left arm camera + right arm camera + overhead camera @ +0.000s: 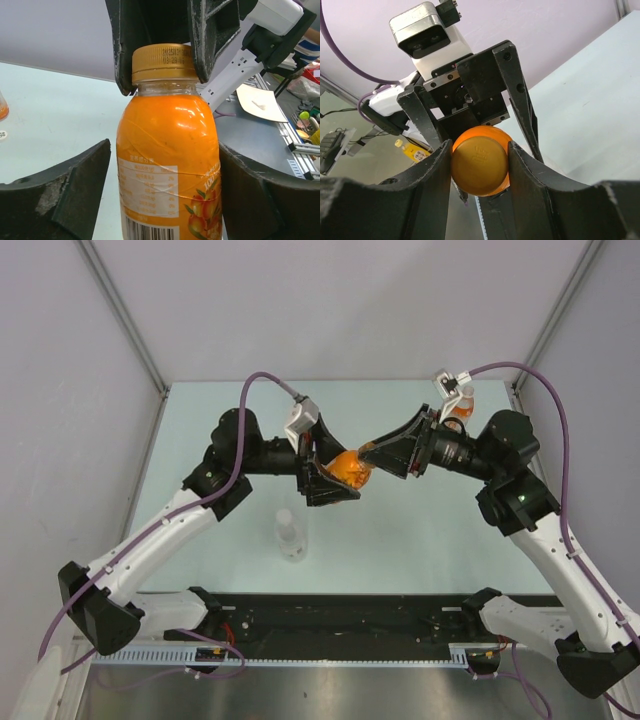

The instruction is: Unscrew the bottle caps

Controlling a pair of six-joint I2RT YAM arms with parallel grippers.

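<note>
An orange bottle (350,468) with an orange-white label is held off the table between both grippers. My right gripper (480,146) is shut on its orange cap (480,167), and the left wrist view shows that cap (162,60) pinched between the right fingers (122,50). My left gripper (165,150) straddles the bottle's body (167,130). Its right finger touches the label, while a narrow gap shows at its left finger (75,190). A clear bottle (290,535) stands upright on the table, with its whitish cap on. Another bottle (460,405) with an orange label stands behind the right arm, with a loose white cap on the table near it.
The pale green table (420,530) is walled by grey panels at the back and sides. A black rail (340,615) runs along the near edge between the arm bases. Purple cables (260,380) loop above both arms.
</note>
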